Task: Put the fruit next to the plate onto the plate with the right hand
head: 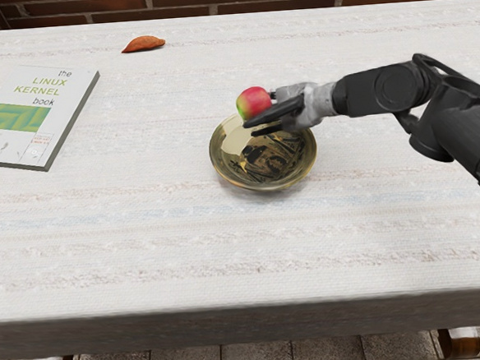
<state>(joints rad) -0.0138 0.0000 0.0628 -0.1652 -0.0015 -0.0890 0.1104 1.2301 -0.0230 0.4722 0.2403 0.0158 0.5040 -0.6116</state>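
Note:
A small red and green apple (253,102) is held in my right hand (270,114), whose arm comes in from the right edge. The dark fingers (273,112) curl around the apple's right side. The apple hangs just above the far left rim of the shiny gold plate (223,166), which sits near the middle of the table. The hand and its reflection cover part of the plate's inside. No left arm shows.
A book titled "the Linux Kernel book" (31,115) lies at the left of the white table. An orange sweet potato (143,44) lies near the table's far edge, left of centre. A brick wall runs behind.

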